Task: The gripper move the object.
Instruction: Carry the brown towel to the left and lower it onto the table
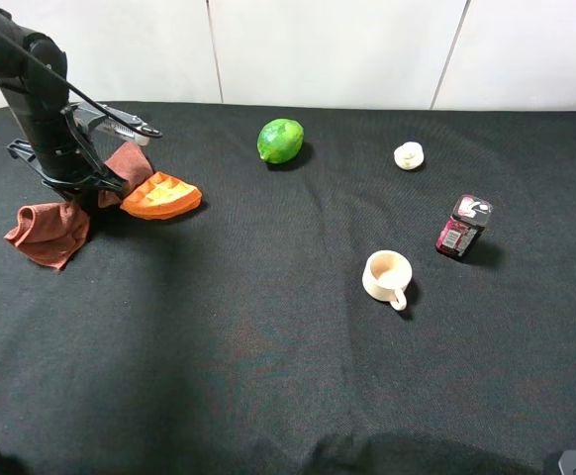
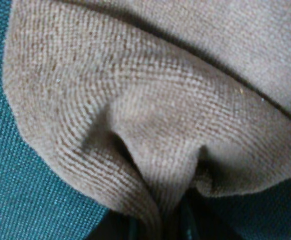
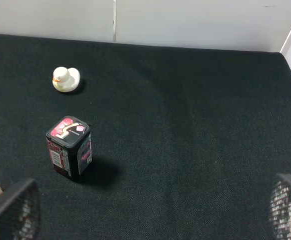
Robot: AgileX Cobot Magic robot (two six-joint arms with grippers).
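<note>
Towel [image 2: 150,125] rust-brown, terry-ribbed, bunched into folds, pinched by left tool [image 1: 90,183].

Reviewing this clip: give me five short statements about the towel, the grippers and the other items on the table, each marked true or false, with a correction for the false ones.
1. The left gripper is shut on the rust-brown towel. True.
2. The orange waffle wedge lies beside the towel. True.
3. The cream cup lies tipped on its side. False: it stands upright, mouth up.
4. The lime sits inside the cup. False: it rests on the black tabletop, well apart from the cup.
5. The right gripper is shut on the small tin. False: its fingers stand wide apart and empty, the tin standing free near the white toy duck.
</note>
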